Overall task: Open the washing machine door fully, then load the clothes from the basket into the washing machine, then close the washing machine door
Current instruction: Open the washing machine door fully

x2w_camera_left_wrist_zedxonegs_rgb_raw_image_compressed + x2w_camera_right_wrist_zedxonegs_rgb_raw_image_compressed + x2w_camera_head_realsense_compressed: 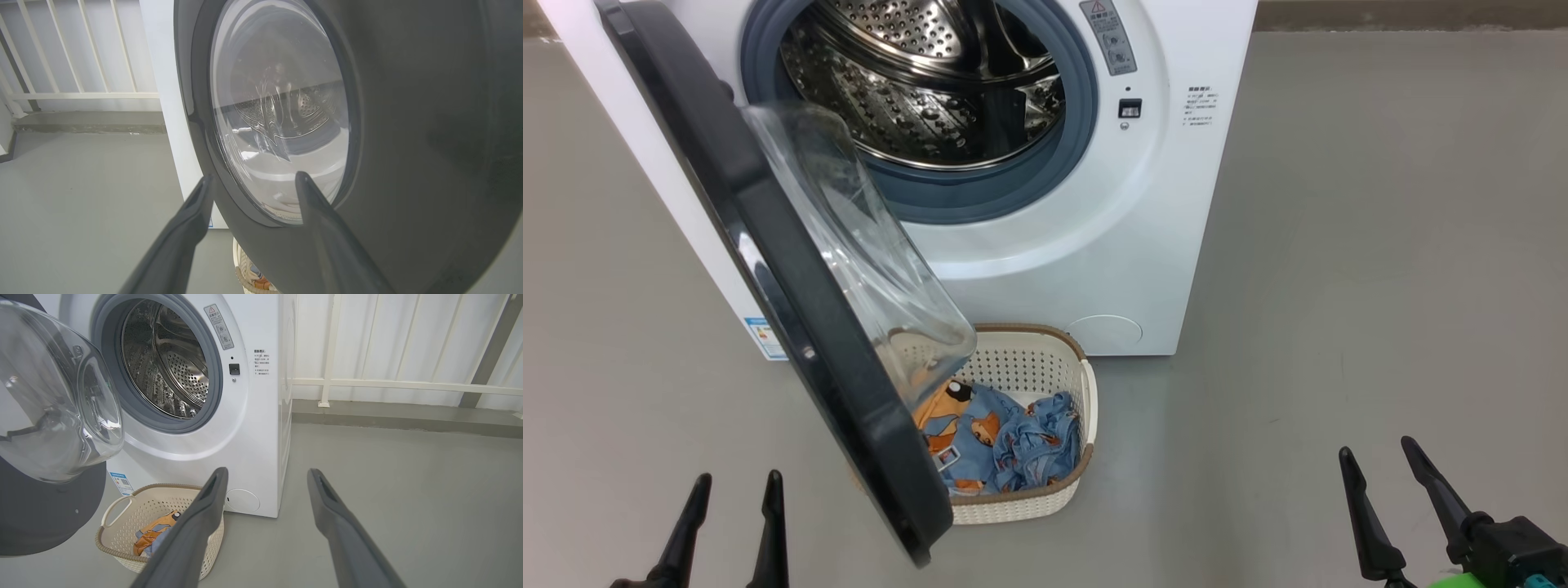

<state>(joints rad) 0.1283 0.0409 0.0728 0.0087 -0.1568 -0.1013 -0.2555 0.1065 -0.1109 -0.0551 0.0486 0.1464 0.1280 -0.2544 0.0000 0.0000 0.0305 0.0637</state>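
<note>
The white washing machine [1094,245] stands ahead, its steel drum [923,82] exposed. Its black-rimmed door [792,269] hangs open, swung toward me, the glass bowl [866,245] facing the machine. Below it, the cream basket [1086,392] sits on the floor holding light-blue clothes [1005,445] with orange figures. My left gripper [734,482] is open at the lower left, just outside the door; in the left wrist view its fingers [192,212] frame the door [408,122]. My right gripper [1379,453] is open and empty at the lower right, right of the basket [122,535].
Grey floor [1380,245] spreads to the right of the machine and to the left of the door. A white railing [408,386] and a low concrete ledge [388,416] run behind the machine. The door overhangs part of the basket.
</note>
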